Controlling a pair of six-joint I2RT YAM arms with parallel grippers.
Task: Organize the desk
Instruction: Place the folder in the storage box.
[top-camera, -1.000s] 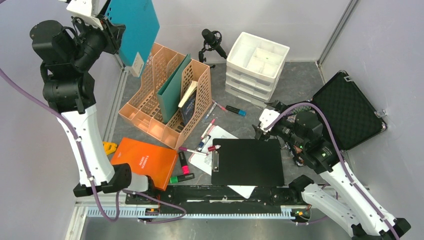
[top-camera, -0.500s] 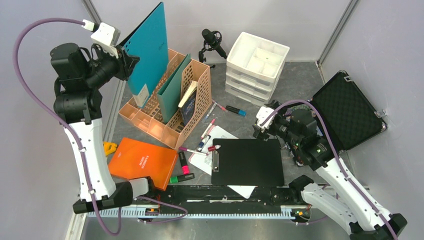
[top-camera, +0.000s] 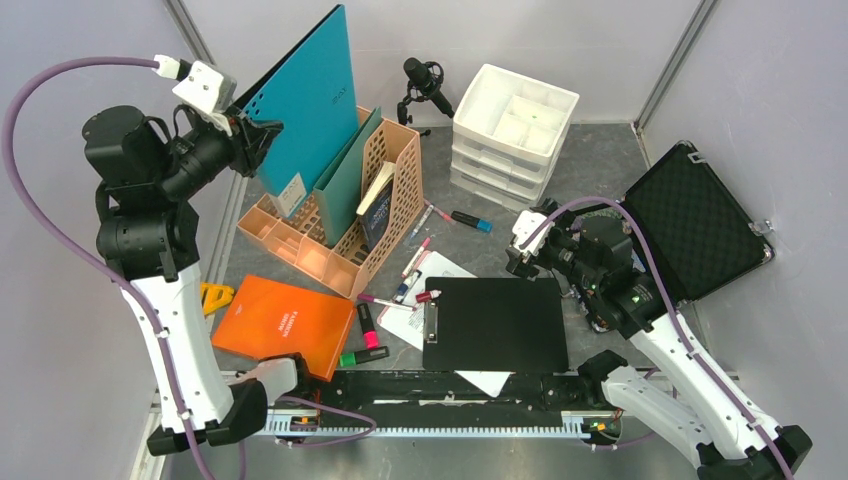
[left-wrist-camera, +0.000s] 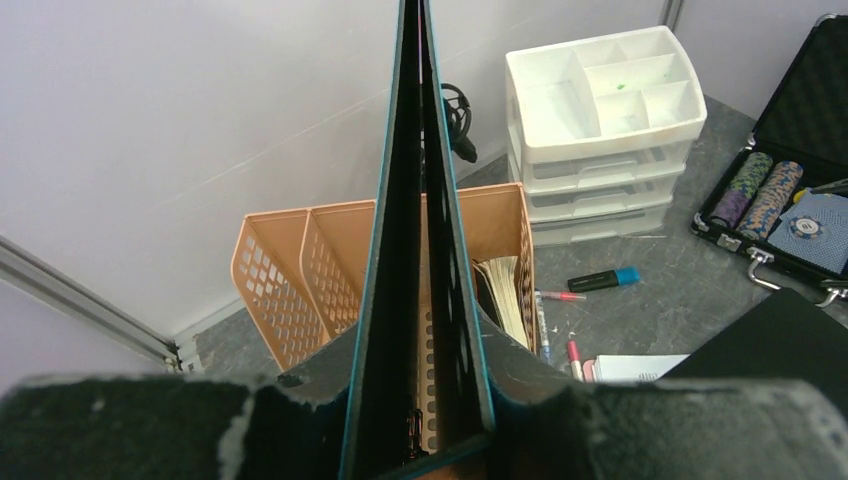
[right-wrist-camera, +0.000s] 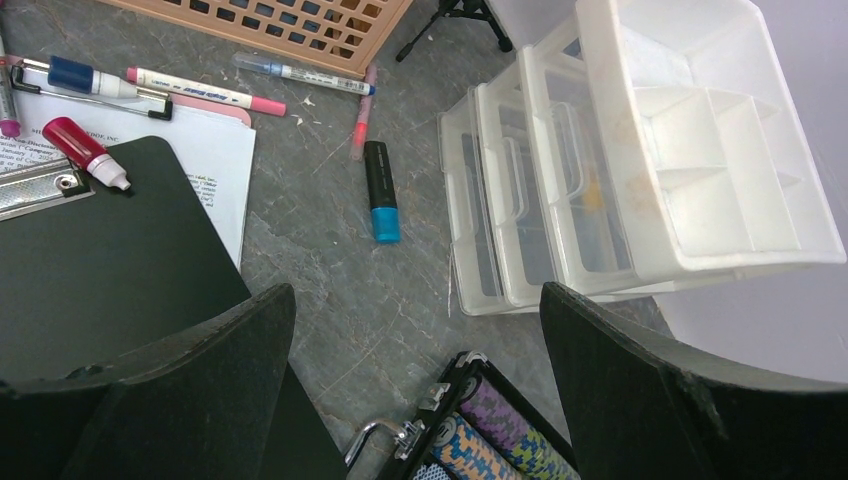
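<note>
- The desk (top-camera: 590, 170) lies flat and fills the middle of the top view. Its long axis runs left to right across the frame, and it is hemmed by grey walls at the top and both sides (the arm bases sit along its bottom edge).
- At upper left, the left gripper (top-camera: 250, 135) pinches a teal folder (top-camera: 315, 100) by its left edge. In the left wrist view the folder (left-wrist-camera: 415, 200) is edge-on, clamped between the two black fingers (left-wrist-camera: 130, 430).
- The folder stands nearly upright on its long edge, leaning towards the upper right. Its lower end is down at the left side of the peach file rack (top-camera: 300, 250) (I cannot tell whether it rests on the rack's floor).
- Right of centre, the right gripper (top-camera: 520, 250) hangs over the top right corner of the black clipboard (top-camera: 495, 325).
- In the right wrist view the right gripper (right-wrist-camera: 415, 300) has its fingers spread wide, with nothing between them. Bare desk shows in the gap, with a blue-capped marker (right-wrist-camera: 380, 190) and the white drawer unit (right-wrist-camera: 640, 160) beyond.
</note>
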